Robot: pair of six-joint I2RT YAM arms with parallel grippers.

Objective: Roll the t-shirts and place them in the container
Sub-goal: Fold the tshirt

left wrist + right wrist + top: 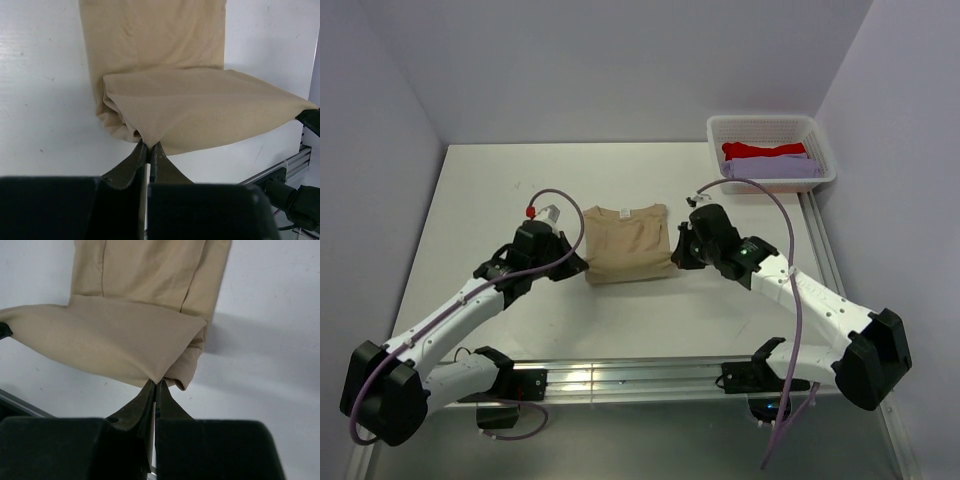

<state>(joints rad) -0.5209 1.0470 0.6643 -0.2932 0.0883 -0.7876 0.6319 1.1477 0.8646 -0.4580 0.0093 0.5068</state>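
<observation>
Centrally on the white table (490, 200), the tan t-shirt (625, 240) is laid out as a compact rectangle, with its collar turned towards the far edge. Its near hem is gripped at both corners: the left corner is pinched by the left gripper (572, 262) and the right corner by the right gripper (682, 250). In the left wrist view the two dark fingers (131, 162) are seen pressed together on a small peak of tan cloth, with nothing but fabric between them. The hem is raised and folded back over the body of the shirt, so that a loose doubled flap is formed just above the table. The same is shown from the other side in the right wrist view, where the fingertips (140, 402) are clamped on the opposite corner of the flap. The cloth edge is stretched between the two grippers. The far part of the shirt is seen flat on the table surface. At the far right corner a white basket (820, 135) is placed, well apart from the tan shirt. A red t-shirt (760, 150) and a lavender t-shirt (775, 168) are held in it, folded, the red one farther from the arms and the lavender one just beside it on the near side. A purple cable (556, 193) is looped above the left arm, and another is arched above the right.
</observation>
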